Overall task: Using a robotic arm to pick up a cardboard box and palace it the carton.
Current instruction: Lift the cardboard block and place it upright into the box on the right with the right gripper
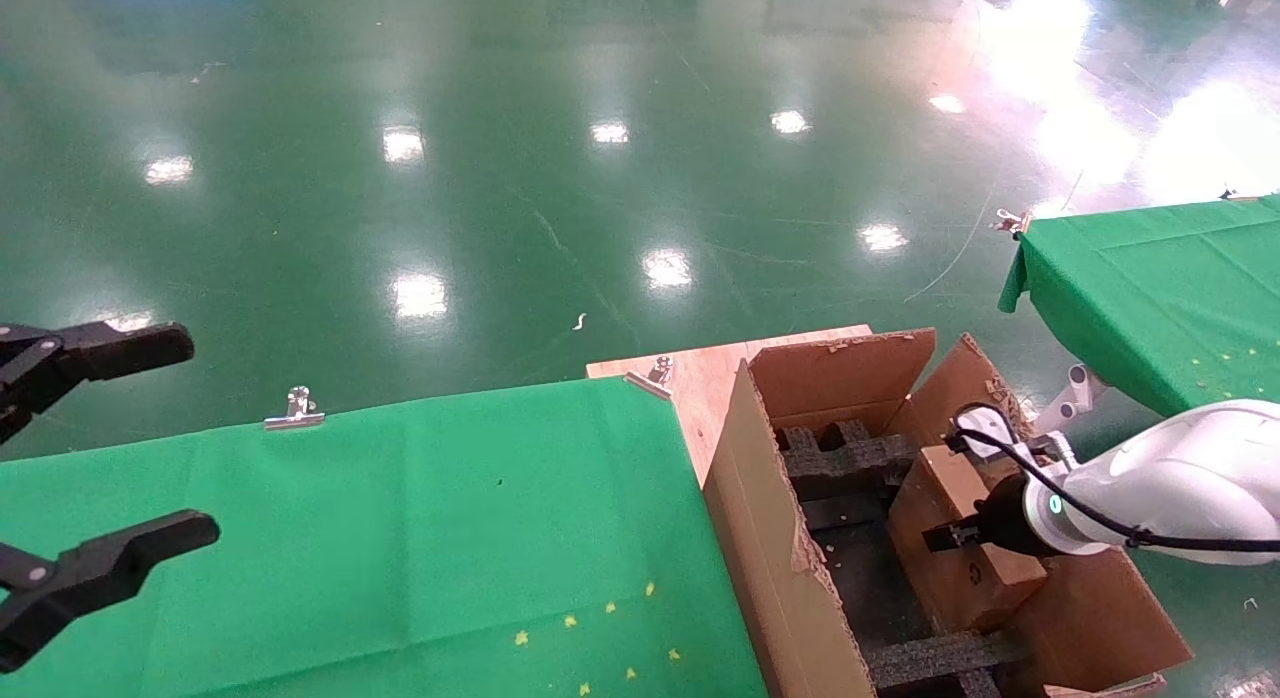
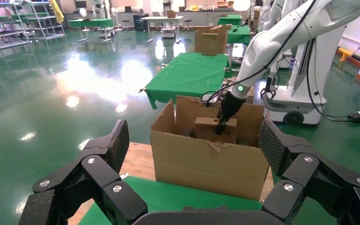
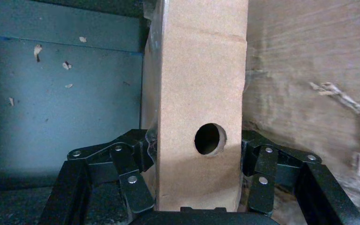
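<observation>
Here, largest first:
Floor: a glossy green floor (image 1: 500, 178) spread beyond the work area, spotted with light reflections.
Tables: a green-clothed table (image 1: 400, 538) lay in front of the robot, its cloth held by a metal clip (image 1: 295, 410); a second green table (image 1: 1160, 288) stood well apart on the right.
Carton: the carton (image 1: 770, 538) stood just beside the near table's right end, flaps up and ragged, with black foam inserts (image 1: 840, 458) inside.
Robotic arm: the white robotic arm (image 1: 1190, 488) reached in from the right, over the carton's right side.
Left gripper: the left gripper (image 1: 110, 448) hung over the near table's left end, fingers spread wide and holding nothing.
Right gripper: the right gripper (image 3: 194, 159) was inside the carton, its jaws pressed against both sides of the cardboard box (image 3: 199, 93).
Cardboard box: it stood on edge within the carton, against the right wall (image 1: 960, 548), between the gripper's fingers (image 3: 131, 164).
Right wrist view only: a small round hole (image 3: 210, 138) in the box face between the fingers, and the close contact on each side.
Left wrist view only: the carton (image 2: 206, 159) seen from outside, with the box top (image 2: 211, 126) rising above its torn front edge and the arm (image 2: 281, 37) coming down from above.
</observation>
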You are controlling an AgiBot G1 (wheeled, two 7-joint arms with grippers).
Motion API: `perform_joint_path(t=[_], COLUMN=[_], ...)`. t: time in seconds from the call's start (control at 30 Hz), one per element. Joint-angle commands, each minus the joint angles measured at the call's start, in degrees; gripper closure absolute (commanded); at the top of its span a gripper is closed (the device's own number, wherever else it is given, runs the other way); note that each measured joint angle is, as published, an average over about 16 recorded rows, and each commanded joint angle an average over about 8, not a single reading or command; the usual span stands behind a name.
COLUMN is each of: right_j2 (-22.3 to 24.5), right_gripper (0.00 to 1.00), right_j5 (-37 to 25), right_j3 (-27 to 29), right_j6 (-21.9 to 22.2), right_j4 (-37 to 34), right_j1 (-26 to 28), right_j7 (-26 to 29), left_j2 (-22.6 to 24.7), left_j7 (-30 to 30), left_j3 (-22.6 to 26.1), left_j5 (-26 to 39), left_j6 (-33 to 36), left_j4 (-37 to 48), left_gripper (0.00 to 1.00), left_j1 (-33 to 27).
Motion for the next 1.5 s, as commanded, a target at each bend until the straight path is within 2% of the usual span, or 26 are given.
perform_joint_path(t=[0.03, 0.37, 0.4, 0.63, 0.67, 0.7, 1.5], right_j2=[-0.6, -4.0, -4.2, -5.5, -5.5, -5.5, -4.3], right_gripper=[1.00, 1.00, 0.97, 0.12, 0.02, 0.00, 0.00], right_j5=[1.1, 4.9, 5.1, 6.6, 6.7, 6.7, 5.2], right_j3=[-0.1, -0.3, -0.3, -0.3, -0.3, -0.3, 0.4], right_j6=[0.4, 1.9, 2.0, 2.8, 2.8, 2.8, 2.8], right_j4=[-1.3, -7.0, -7.4, -9.8, -9.9, -9.8, -7.8], right_j1=[-0.5, -2.7, -2.9, -3.9, -4.0, -3.9, -1.6], right_j7=[-1.2, -7.5, -7.9, -10.0, -10.1, -10.1, -8.1], left_j2=[0.0, 0.0, 0.0, 0.0, 0.0, 0.0, 0.0], left_j7=[0.0, 0.0, 0.0, 0.0, 0.0, 0.0, 0.0], left_j3=[0.0, 0.0, 0.0, 0.0, 0.0, 0.0, 0.0], left_j5=[0.0, 0.0, 0.0, 0.0, 0.0, 0.0, 0.0], left_j6=[0.0, 0.0, 0.0, 0.0, 0.0, 0.0, 0.0], left_j4=[0.0, 0.0, 0.0, 0.0, 0.0, 0.0, 0.0], left_gripper=[0.00, 0.00, 0.00, 0.00, 0.00, 0.00, 0.00], left_j1=[0.0, 0.0, 0.0, 0.0, 0.0, 0.0, 0.0])
